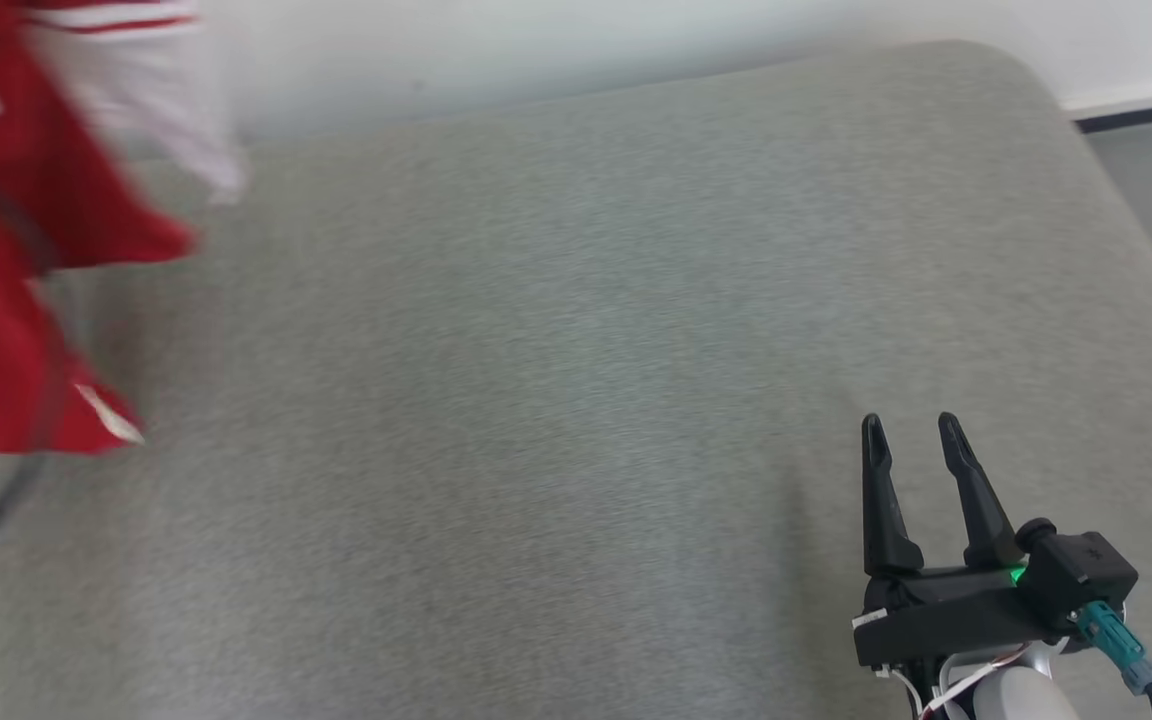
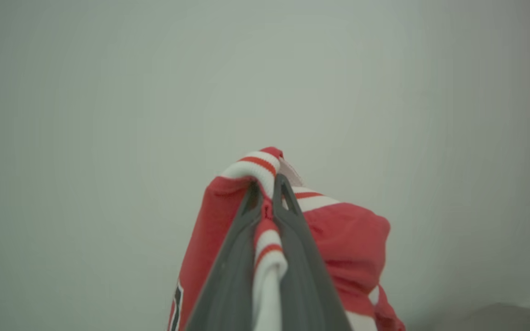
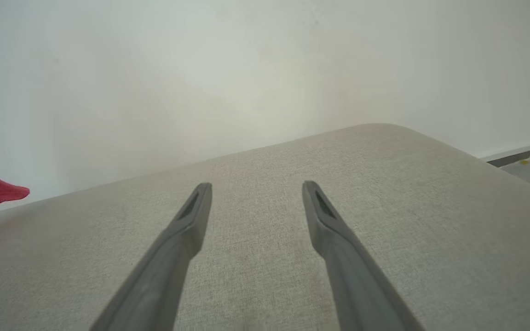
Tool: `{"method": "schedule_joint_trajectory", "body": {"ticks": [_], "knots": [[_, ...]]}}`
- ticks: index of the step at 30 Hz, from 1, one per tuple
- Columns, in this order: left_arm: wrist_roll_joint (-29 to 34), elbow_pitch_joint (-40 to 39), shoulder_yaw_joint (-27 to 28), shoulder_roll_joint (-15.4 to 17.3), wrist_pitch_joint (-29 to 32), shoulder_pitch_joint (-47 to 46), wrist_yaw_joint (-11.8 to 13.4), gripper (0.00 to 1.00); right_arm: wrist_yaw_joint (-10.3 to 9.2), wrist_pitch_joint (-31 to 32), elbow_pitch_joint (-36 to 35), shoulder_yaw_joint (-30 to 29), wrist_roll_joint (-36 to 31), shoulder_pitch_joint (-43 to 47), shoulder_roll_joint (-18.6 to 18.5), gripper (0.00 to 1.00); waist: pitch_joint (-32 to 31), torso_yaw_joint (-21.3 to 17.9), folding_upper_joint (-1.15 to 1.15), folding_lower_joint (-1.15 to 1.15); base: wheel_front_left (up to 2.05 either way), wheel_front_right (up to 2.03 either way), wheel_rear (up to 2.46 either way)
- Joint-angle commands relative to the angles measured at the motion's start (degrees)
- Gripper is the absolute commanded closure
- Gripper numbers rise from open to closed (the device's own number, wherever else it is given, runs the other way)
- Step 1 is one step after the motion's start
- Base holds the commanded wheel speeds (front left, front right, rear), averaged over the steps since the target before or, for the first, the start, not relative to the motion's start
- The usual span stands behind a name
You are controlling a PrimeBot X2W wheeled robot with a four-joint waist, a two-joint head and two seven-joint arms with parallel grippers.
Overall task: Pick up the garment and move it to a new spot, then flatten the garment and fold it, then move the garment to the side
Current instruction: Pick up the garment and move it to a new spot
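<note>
Closest to the lens, in the left wrist view, the left gripper [image 2: 269,184] has its two dark fingers pressed together on the garment [image 2: 352,239]. They pinch a white band with red stripes that runs up between them and curls over the tips. Red cloth bunches on both sides of the fingers and hangs down past the bottom edge. Behind it is a plain pale wall [image 2: 108,92], with a corner of the grey cushion [image 2: 490,317] at the lower right, so this gripper is raised and points toward the wall rather than down at the seat.

The head view places the garment at the far left, blurred, red with a white part near the top, hanging over the left side of the cushion. Whether its lowest edge touches the cushion I cannot tell.

At the lower right of that view the right gripper [image 1: 910,420] has its fingers spread apart and free, over the cushion. They point up the view and lean a little left, and a pale forearm [image 1: 1016,700] enters from the bottom edge. The right wrist view looks along those parted fingers across the cushion to the wall. It catches a red tip of the garment at its left edge, well apart from this gripper.
</note>
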Motion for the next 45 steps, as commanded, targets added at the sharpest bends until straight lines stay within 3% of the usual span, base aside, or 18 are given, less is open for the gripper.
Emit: {"method": "schedule_joint_trajectory", "body": {"ticks": [1, 10, 19, 26, 36, 41, 42, 43, 45], "knots": [[0.0, -0.9, -1.1, -1.2, 0.4, -0.6, 0.1, 1.00, -0.12, 0.0, 0.2, 0.1, 0.6, 0.7, 0.2, 0.00, -2.0, -3.6, 0.00, 0.01, 0.00, 0.00, 0.00], [-1.2, 0.4, -9.5, -12.3, 0.9, -3.8, 0.4, 1.00, -0.12, 0.0, 1.1, 0.7, 1.7, 1.5, 0.2, 0.00, -3.9, -10.0, 0.00, 0.01, 0.00, 0.00, 0.00], [-3.2, 3.5, -13.8, -18.5, -1.6, -2.0, 0.8, 1.00, -0.12, 0.0, 1.4, 1.1, 2.6, 1.4, 0.2, 0.00, -3.1, -12.6, 0.00, 0.01, 0.00, 0.00, 0.00], [-5.4, 5.6, -12.8, -18.8, -5.0, 7.3, 2.7, 1.00, -0.12, 0.0, 1.1, 0.7, 2.5, 1.4, 0.2, 0.00, -2.1, -11.0, 0.00, 0.01, 0.00, 0.00, 0.00], [-8.8, 9.8, -6.3, -14.1, -12.3, 28.9, 4.8, 1.00, -0.12, 0.0, 1.5, 1.0, 1.7, 0.4, 0.2, 0.00, -1.2, -7.9, 0.00, 0.01, 0.00, 0.00, 0.00], [-10.2, 11.9, -4.7, -14.0, -15.5, 36.5, 4.9, 1.00, -0.12, 0.0, 2.0, 1.4, 1.2, 0.4, 0.2, 0.00, -1.6, -6.4, 0.00, 0.01, 0.00, 0.00, 0.00], [-9.6, 12.3, -4.7, -13.9, -16.4, 37.3, 4.9, 0.84, -0.12, 0.0, 2.0, 1.4, 1.1, 0.4, 0.2, 0.00, -1.7, -6.2, 0.00, 0.01, 0.00, 0.00, 0.00], [-8.9, 12.6, -4.9, -13.5, -17.4, 37.8, 5.0, 0.00, -0.12, 0.0, 2.0, 1.5, 0.9, 0.4, 0.2, 0.00, -1.9, -5.9, 0.00, 0.01, 0.00, 0.00, 0.00], [-8.2, 13.2, -5.2, -13.4, -19.4, 38.4, 4.8, 0.00, -0.12, 0.0, 2.0, 1.4, 0.7, 0.6, 0.2, 0.00, -2.4, -5.2, 0.00, 0.01, 0.00, 0.00, 0.00]]}}
